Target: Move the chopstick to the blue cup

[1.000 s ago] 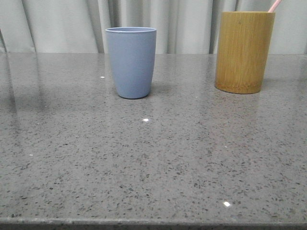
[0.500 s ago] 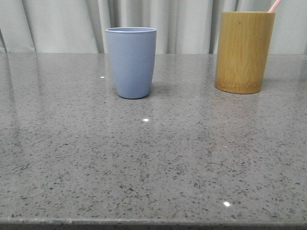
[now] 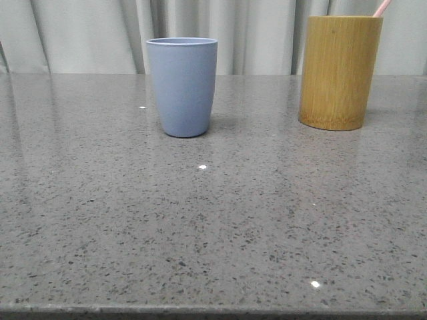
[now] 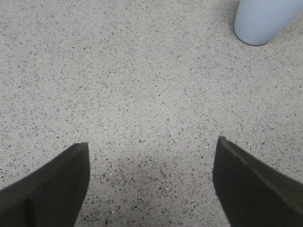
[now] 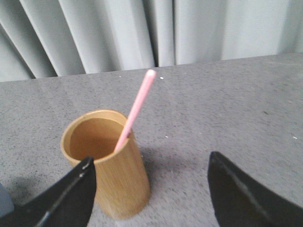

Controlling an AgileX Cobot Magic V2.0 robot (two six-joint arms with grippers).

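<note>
Bamboo cylinder (image 3: 340, 72) stands upright on speckled grey table (image 3: 213, 227), curtain (image 3: 87, 33) behind. Chopstick (image 5: 136, 108) sits inside it, leaning on the rim, pink tip poking above. Blue cup (image 3: 182, 87) stands upright, well apart to the cylinder's left. Right gripper (image 5: 149, 189) hovers near the cylinder, jaws wide apart, holding nothing. Left gripper (image 4: 151, 184) over bare table near the cup, jaws spread, holding nothing.

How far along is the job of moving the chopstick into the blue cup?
Nothing looks done yet: the chopstick is leaning inside the bamboo holder. In hand: the right gripper hangs near the holder, jaws open and empty; the left gripper is open above the bare table. Left: grasp the chopstick, lift it out and drop it into the blue cup.
</note>
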